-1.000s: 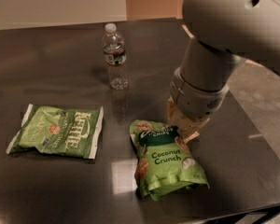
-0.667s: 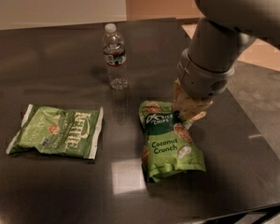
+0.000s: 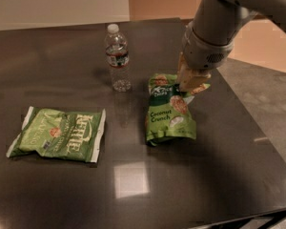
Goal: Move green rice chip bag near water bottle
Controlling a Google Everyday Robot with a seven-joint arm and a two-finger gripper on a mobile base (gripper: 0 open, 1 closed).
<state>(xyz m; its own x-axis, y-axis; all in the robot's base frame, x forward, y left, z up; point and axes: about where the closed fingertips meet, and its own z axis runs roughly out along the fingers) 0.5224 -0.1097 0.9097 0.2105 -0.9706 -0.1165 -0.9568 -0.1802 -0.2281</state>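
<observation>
The green rice chip bag (image 3: 169,114) hangs from my gripper over the dark table (image 3: 57,194), right of centre, with "Coconut Crunch" lettering in view. My gripper (image 3: 190,82) comes down from the upper right and is shut on the bag's top right corner. The water bottle (image 3: 117,56) stands upright, clear with a white cap, a little to the left of and behind the bag's top edge. There is a short gap between the bag and the bottle.
An olive-green Kettle bag (image 3: 59,135) lies flat at the left of the table. The table's right edge runs diagonally past my arm, with grey floor (image 3: 271,99) beyond it. The front edge is near the bottom of the view.
My gripper has carried the green rice chip bag away from the front edge toward the back of the table, bringing its top closer to the water bottle. The bottle and the Kettle bag have not moved.
</observation>
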